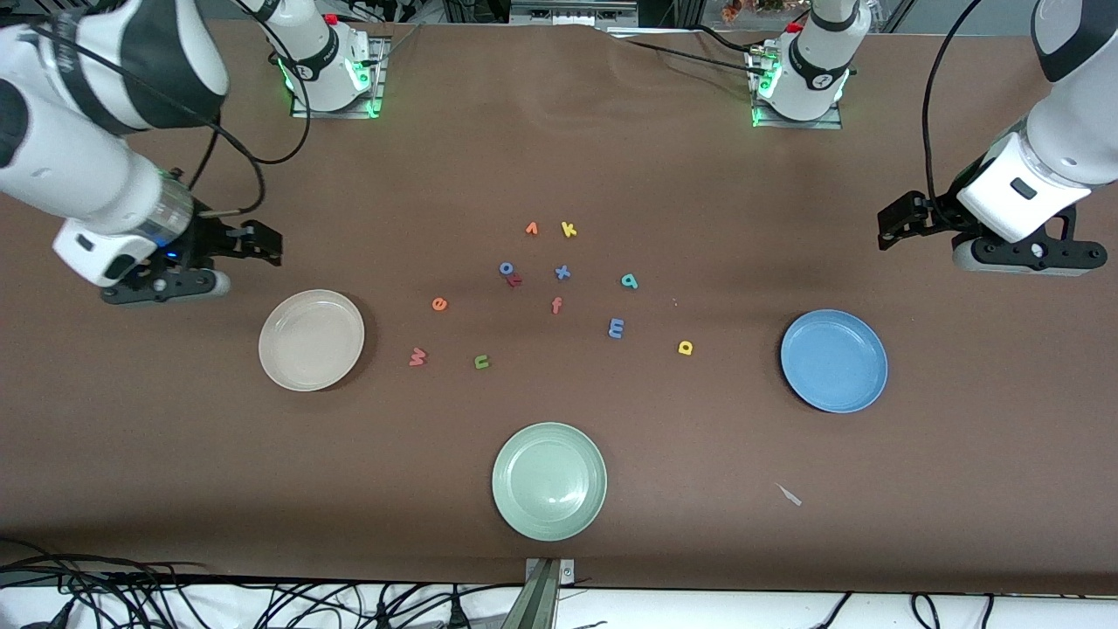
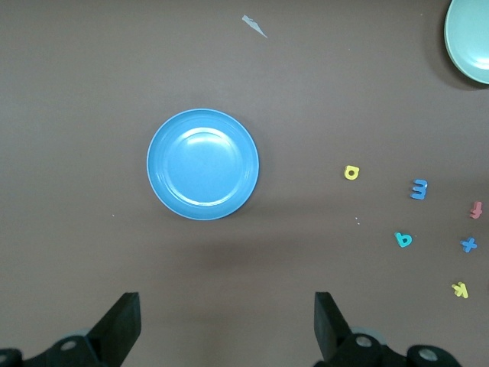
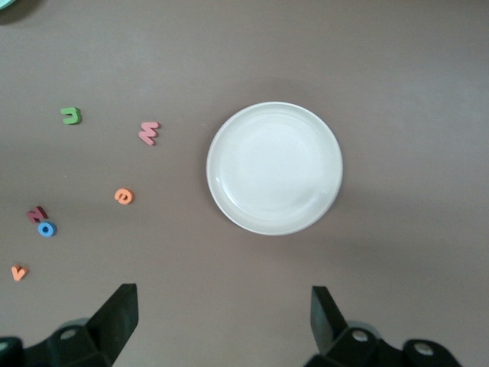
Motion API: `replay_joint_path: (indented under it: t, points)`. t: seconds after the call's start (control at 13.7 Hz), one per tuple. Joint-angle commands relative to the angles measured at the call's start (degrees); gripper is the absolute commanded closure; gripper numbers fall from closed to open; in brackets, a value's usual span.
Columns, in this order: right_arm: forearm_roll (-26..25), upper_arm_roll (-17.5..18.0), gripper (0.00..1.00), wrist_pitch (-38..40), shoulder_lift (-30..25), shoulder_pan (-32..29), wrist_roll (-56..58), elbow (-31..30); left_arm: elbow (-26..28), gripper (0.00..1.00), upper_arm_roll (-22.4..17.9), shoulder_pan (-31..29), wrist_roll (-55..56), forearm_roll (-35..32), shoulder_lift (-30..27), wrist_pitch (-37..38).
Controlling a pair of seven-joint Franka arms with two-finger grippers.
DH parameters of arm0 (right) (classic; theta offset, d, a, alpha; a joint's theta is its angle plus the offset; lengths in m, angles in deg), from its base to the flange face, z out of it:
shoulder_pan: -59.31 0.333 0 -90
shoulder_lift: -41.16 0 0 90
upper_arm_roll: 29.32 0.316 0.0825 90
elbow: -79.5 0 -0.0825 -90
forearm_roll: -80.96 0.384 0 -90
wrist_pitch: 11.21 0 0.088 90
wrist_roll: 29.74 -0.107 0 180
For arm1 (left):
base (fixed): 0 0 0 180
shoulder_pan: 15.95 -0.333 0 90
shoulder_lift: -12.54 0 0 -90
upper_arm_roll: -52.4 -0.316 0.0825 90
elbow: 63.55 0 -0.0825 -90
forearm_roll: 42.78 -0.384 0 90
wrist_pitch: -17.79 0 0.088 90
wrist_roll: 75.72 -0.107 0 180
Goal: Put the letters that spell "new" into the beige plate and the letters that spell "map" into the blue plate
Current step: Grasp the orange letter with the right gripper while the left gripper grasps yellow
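The beige plate [image 1: 311, 340] sits empty toward the right arm's end of the table, the blue plate [image 1: 834, 360] empty toward the left arm's end. Between them lie the small foam letters: salmon "w" [image 1: 417, 356] and green "n" [image 1: 481, 361] nearest the beige plate, orange "e" [image 1: 439, 304] a little farther from the front camera. Blue "m" [image 1: 616, 328], teal "a" [image 1: 629, 280] and yellow "p" [image 1: 686, 348] lie toward the blue plate. Among them are the orange "v" [image 1: 531, 229], yellow "k" [image 1: 569, 230], blue "x" [image 1: 562, 273], salmon "f" [image 1: 556, 305] and a blue "o" [image 1: 507, 268]. A pale green plate [image 1: 548, 480] lies nearest the camera. The right gripper [image 3: 221, 321] hangs over bare table beside the beige plate, the left gripper [image 2: 227, 325] beside the blue plate; both have fingers spread wide, holding nothing.
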Motion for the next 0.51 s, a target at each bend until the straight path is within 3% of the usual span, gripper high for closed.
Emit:
replay_joint_path:
  t: [0.0, 0.22, 0.44]
  points:
    - [0.9, -0.1, 0.00, -5.4, 2.5, 2.9, -3.1, -2.3, -1.3, 0.00, 0.0, 0.3, -0.7, 2.1, 3.0, 1.3]
    - [0.9, -0.1, 0.00, -12.2, 6.4, 7.3, -8.7, -3.7, -1.0, 0.00, 1.8, 1.4, -0.2, 2.0, 6.0, 5.0]
    - [0.8, -0.1, 0.00, -21.0, 9.2, 11.1, -12.4, -7.6, -0.9, 0.00, 3.9, 1.9, -0.2, 2.0, 11.8, 0.8]
